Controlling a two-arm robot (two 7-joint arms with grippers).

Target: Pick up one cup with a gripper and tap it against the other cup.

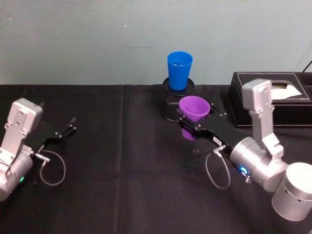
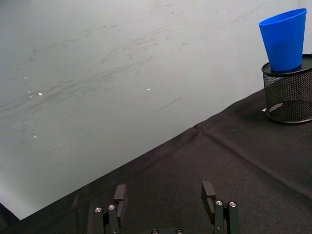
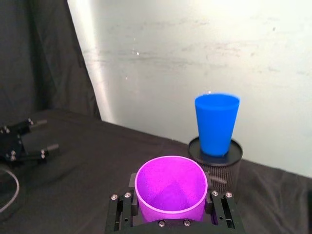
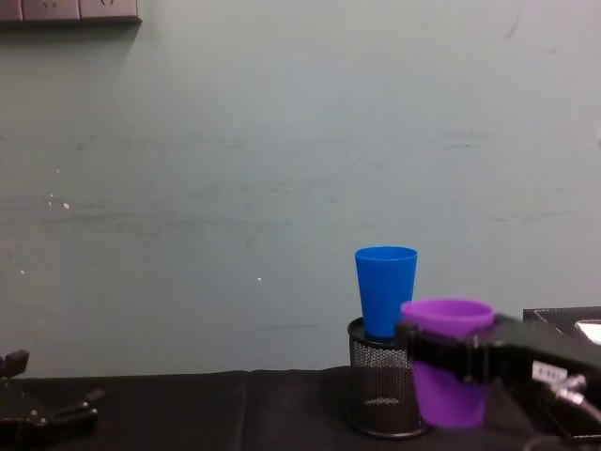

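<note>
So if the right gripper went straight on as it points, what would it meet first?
The purple cup in the right gripper would probably hit the black mesh holder under the blue cup first, or the blue cup's base; depth is unclear.

This looks like a robotics lab or test bench dressed with office props, not a lived-in room. Two silver jointed arms, the left arm (image 1: 17, 141) and the right arm (image 1: 263, 156), reach over a table (image 1: 122, 195) draped in plain black cloth and set against a bare, scuffed pale wall (image 4: 235, 141). Grey wall plates (image 4: 70, 7) sit high on it. Desk items stand on the cloth: a black wire-mesh pen holder (image 4: 376, 395) and a black tissue box (image 1: 292, 109).
</note>
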